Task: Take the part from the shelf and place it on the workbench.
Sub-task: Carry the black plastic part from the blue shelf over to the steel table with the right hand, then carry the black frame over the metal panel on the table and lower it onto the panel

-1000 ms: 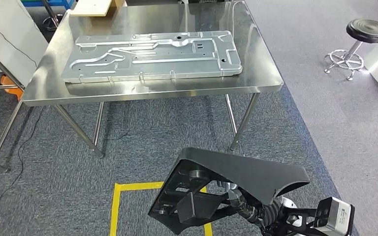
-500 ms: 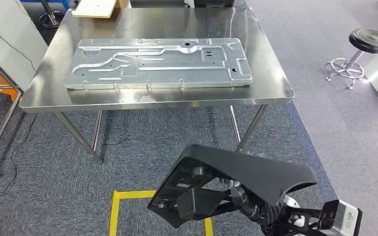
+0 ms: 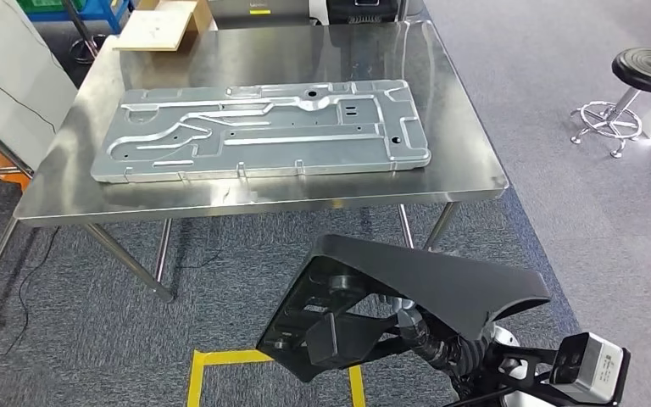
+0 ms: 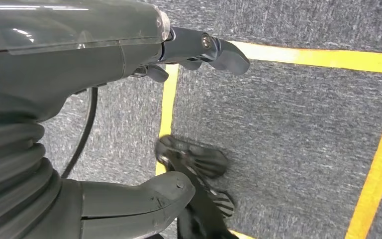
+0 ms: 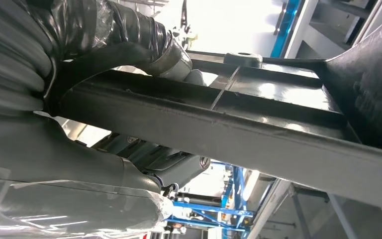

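ahead, a steel workbench [image 3: 475,174] carries a long flat metal panel [image 3: 263,131]. well short of it, over grey carpet, the right hand [image 5: 79,149] grips a black moulded part [image 3: 441,288]. the left hand [image 4: 104,114] hangs with fingers apart, holding nothing.

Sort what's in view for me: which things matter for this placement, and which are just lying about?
Job:
black part, held by the right hand
steel workbench

Lying about:
stamped metal panel on the workbench
board at its far corner
stool
yellow floor tape
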`<action>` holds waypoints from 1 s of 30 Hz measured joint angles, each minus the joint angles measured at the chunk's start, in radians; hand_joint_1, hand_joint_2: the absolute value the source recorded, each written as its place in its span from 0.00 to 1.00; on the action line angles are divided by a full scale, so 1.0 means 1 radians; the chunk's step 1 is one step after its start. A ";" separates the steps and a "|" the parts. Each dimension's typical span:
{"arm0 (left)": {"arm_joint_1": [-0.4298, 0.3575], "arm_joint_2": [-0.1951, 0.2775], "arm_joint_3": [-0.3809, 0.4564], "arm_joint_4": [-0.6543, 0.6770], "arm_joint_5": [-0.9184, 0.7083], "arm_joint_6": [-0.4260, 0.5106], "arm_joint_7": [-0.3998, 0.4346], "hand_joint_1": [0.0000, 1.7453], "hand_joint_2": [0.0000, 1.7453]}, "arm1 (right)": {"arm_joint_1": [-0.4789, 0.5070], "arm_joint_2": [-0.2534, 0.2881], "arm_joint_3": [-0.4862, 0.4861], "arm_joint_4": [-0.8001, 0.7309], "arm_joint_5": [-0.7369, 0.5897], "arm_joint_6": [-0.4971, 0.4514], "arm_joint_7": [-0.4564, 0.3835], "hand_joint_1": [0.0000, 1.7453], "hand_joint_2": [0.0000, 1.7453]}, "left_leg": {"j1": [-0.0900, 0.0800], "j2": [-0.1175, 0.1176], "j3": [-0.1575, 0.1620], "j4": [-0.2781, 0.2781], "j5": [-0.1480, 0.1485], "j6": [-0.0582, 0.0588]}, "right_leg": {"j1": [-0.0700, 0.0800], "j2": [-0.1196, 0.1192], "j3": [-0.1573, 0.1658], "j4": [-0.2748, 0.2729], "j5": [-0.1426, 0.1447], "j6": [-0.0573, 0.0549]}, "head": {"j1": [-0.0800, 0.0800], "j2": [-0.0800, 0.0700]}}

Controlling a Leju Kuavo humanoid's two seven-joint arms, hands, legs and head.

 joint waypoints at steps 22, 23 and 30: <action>-0.001 0.002 0.000 0.001 -0.004 -0.003 -0.002 0.00 1.00 | -0.005 -0.002 -0.001 -0.001 -0.006 -0.002 0.003 0.84 1.00 | -0.002 -0.007 0.191 -0.288 0.109 0.024 | 0.019 0.004 -0.081 0.023 0.038 0.008 | 0.001 0.000; -0.001 0.002 0.000 0.001 -0.004 -0.003 -0.002 0.00 1.00 | -0.005 -0.002 -0.001 -0.001 -0.005 -0.002 0.003 0.84 1.00 | -0.003 -0.006 0.197 -0.289 0.109 0.018 | 0.015 0.006 -0.068 0.011 0.043 0.002 | 0.000 0.000; -0.003 0.004 0.000 0.001 -0.003 -0.003 -0.003 0.00 1.00 | -0.004 -0.003 -0.001 0.000 0.012 -0.003 0.003 0.84 1.00 | -0.001 -0.001 0.041 -0.025 -0.004 -0.006 | 0.005 0.003 0.002 -0.016 0.021 -0.011 | 0.000 0.000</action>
